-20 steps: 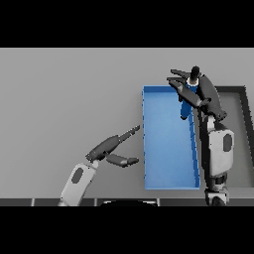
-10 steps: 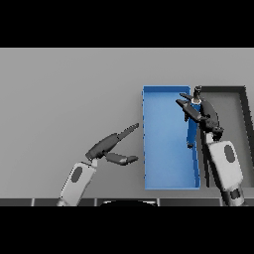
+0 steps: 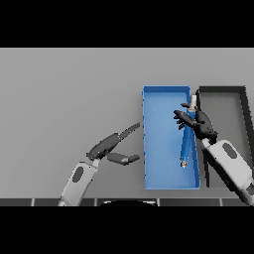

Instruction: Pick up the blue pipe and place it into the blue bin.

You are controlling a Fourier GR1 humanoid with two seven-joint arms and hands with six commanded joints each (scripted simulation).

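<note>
head view, right hand (image 3: 199, 123) hides blue pipe (image 3: 186, 144) middle

I see the grey worktop (image 3: 64, 94) carrying two trays side by side towards its right edge: the blue bin (image 3: 158, 173) and, just beside it on the right, a dark bin (image 3: 223, 99).

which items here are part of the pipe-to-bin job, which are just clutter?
Job:
- blue pipe, lying along the bin's right side
- blue bin
- right hand, over the pipe's upper end

Not involved:
- dark bin, right of the blue one
- left hand, open, on the grey table left of the blue bin
</note>
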